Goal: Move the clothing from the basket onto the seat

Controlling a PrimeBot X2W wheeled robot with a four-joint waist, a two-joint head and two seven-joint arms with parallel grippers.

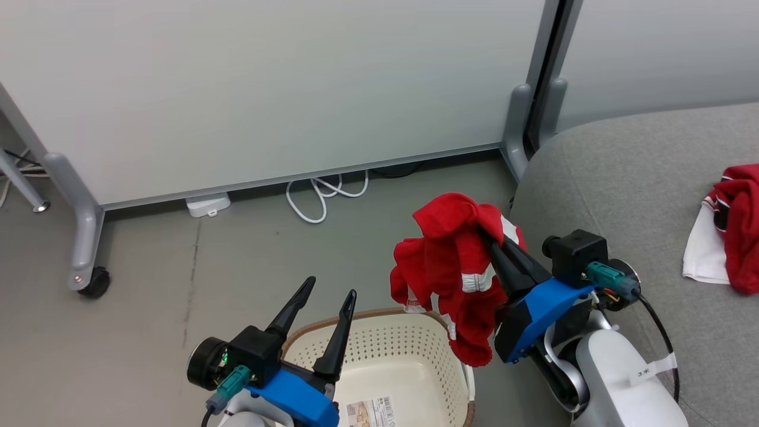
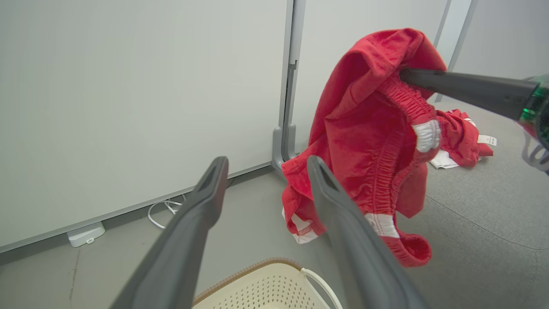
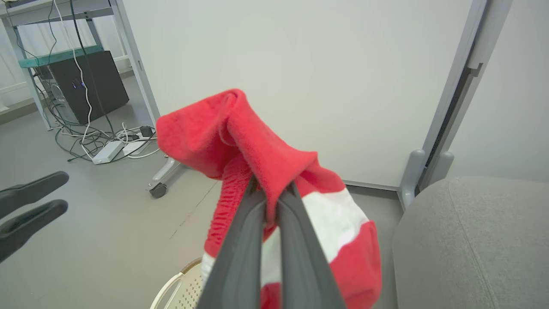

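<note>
While clamped between the two closed fingers of the right gripper (image 3: pixel 272 189), hangs in the air as one bunched red garment (image 1: pixel 447 261) of the clothing, white bands showing, at 1 o'clock from the basket (image 1: pixel 397 341) in the head view. Droops with its lowest folds by the basket's far right rim, touching or just above it, cannot tell which. Sits between the basket and the seat (image 1: pixel 622 178), just beside the seat's rounded edge at 3 o'clock. In the left wrist view, shows a gathered elastic edge and a white cuff, with the dark fingers entering from 3 o'clock and pinching near the top.

At 7 o'clock in the head view, the left gripper (image 1: pixel 331 287): spread wide, holding nothing, above the basket's near left rim, pointing toward 1 o'clock.

At 6 o'clock, inside the basket: cream perforated walls, a brown rim and a barcode sticker (image 1: pixel 370 409) on the floor, nearer part cut off by the picture's edge.

On the seat at 3 o'clock, against the picture's right edge: a second garment (image 1: pixel 738 225), red with black trim, resting on a white piece (image 1: pixel 702 252), well apart from the held one.
</note>
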